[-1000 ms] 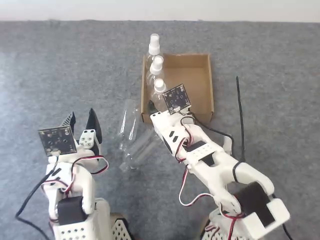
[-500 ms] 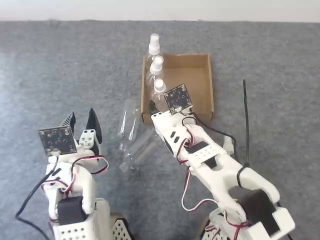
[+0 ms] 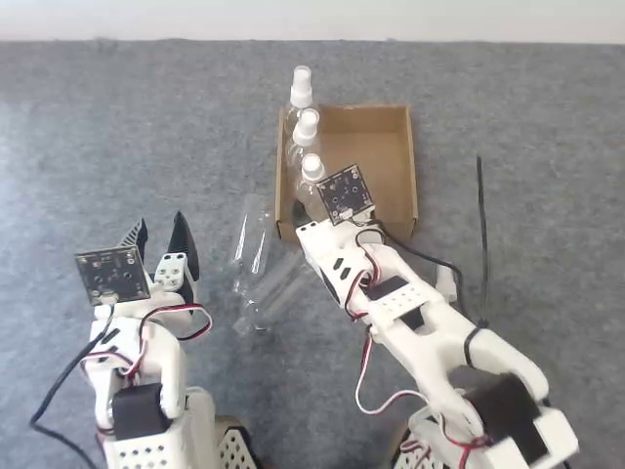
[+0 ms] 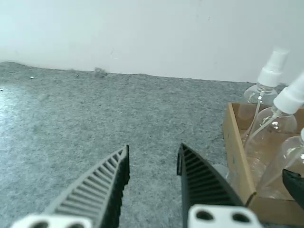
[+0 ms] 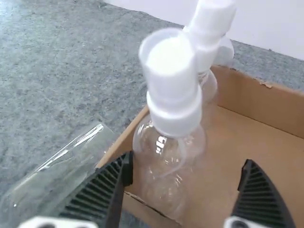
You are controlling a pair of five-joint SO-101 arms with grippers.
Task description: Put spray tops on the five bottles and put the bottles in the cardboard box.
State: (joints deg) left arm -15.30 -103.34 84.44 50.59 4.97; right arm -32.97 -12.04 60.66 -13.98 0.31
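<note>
The cardboard box [image 3: 376, 166] stands at the middle back of the carpet. Three clear bottles with white spray tops [image 3: 312, 167] stand in a row along its left wall, also visible in the left wrist view [image 4: 273, 118]. Two clear bottles without tops [image 3: 262, 269] lie on the carpet just left of the box's near corner. My right gripper [image 5: 183, 190] is open, its jaws wide on either side of the nearest capped bottle [image 5: 168, 142] at the box's near left corner. My left gripper [image 4: 152, 166] is open and holds nothing, raised well above the carpet at the left [image 3: 161, 239].
Grey carpet covers the table, with open room to the left and far right. A white wall rises behind the box. A small white part [image 3: 446, 283] lies beside the right arm, and a thin black strip [image 3: 481, 225] sticks up from that arm.
The right arm's rear links have shifted slightly to the right, while its gripper stays at the box's near left corner. The left arm has not moved.
</note>
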